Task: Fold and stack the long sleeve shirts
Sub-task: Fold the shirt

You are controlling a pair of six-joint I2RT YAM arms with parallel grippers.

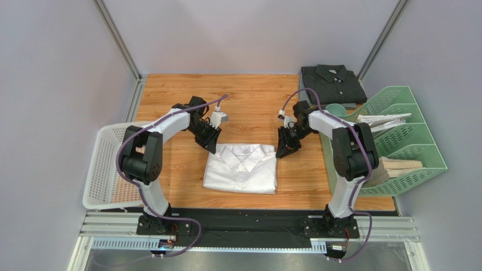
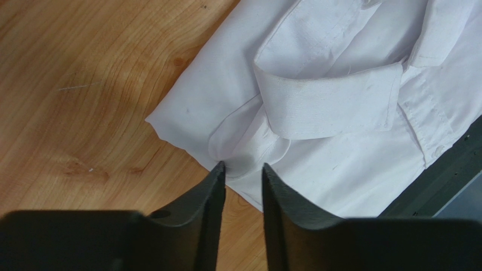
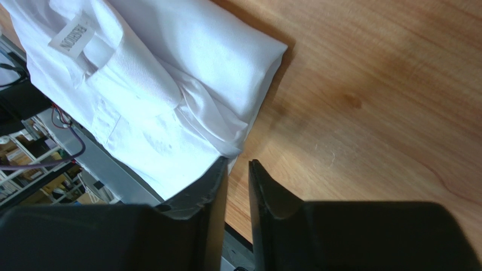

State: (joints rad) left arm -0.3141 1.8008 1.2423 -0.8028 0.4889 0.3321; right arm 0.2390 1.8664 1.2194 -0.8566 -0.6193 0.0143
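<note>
On your left, the left gripper (image 2: 242,169) sits low at the far-left corner of the white shirt (image 1: 240,168). Its jaws stand a narrow gap apart with nothing between them, and the tips are just at the folded edge. Close here and you will likely pinch only the top layer or miss the cloth, and a lift would then peel the fold open.

The white shirt lies folded in the middle of the surface (image 1: 170,101), between the two arms, with its collar on the far side.

On the right, the right gripper (image 3: 239,164) mirrors this at the far-right corner, jaws also slightly apart and empty, tips just beside the cloth. If one side grips and the other slips, the shirt will probably swing and crumple on its way to the dark shirt (image 1: 332,83), which lies folded at the far right corner, well apart. That path runs near the green rack (image 1: 407,141), so a hanging hem could snag.

Both arms reach forward and bend inward. Their wrists tip down, and the fingers point back toward the shirt.
</note>
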